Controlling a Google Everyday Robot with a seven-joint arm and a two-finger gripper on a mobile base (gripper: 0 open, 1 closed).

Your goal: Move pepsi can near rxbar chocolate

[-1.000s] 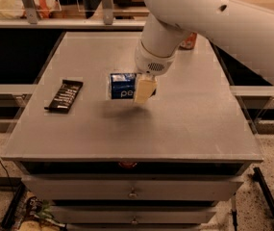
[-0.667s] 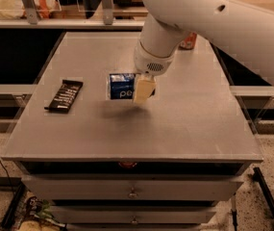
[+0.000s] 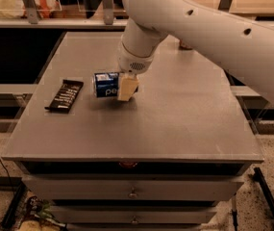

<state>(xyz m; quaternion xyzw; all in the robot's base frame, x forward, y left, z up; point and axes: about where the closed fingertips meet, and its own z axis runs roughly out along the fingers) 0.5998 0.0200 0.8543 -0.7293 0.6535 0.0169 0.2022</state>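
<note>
Grips the blue can (image 3: 105,84) sideways in the hand (image 3: 125,86), clamped on its right end, over mid counter (image 3: 184,114). Sits further left than a second ago; black bar (image 3: 64,95) unmoved. Narrows the gap; probably needs slightly more leftward travel.

pepsi can (image 3: 105,84) in pincer (image 3: 125,85) (rxbar (image 3: 65,95) apart)

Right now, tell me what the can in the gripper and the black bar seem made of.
pepsi can, held sideways in the gripper over the table: probably thin aluminium, with glossy blue print and a silvery end rim. rxbar chocolate, lying flat at the left: likely a plastic film wrapper, black with white text.
</note>
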